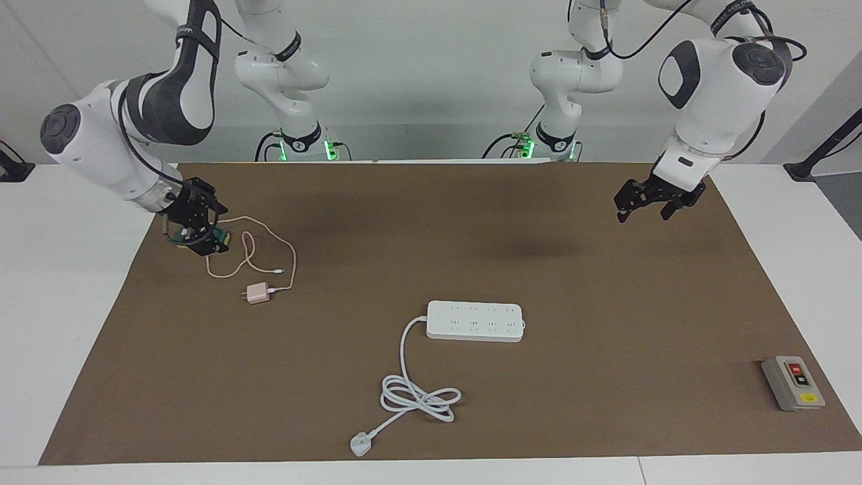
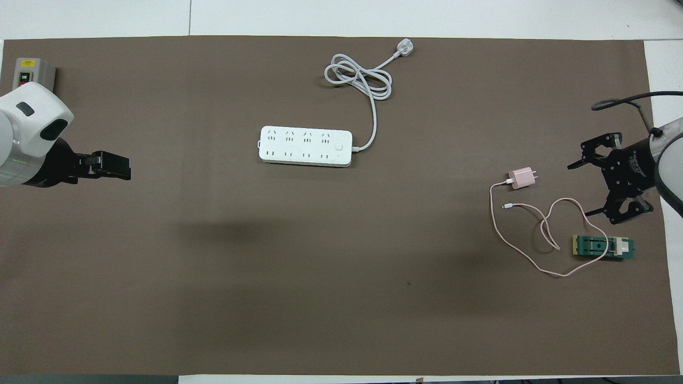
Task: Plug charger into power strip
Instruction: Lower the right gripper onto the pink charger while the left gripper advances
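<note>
In the facing view the right gripper (image 1: pixel 202 225) covers most of the green block (image 1: pixel 222 238), so we cannot tell whether it touches it. In the overhead view the right arm (image 2: pixel 669 170) and the left arm (image 2: pixel 21 144) are cut off by the picture's edges, and the left arm hides part of the grey box (image 2: pixel 32 72). The power strip's (image 1: pixel 475 321) socket markings are too small for us to read.
</note>
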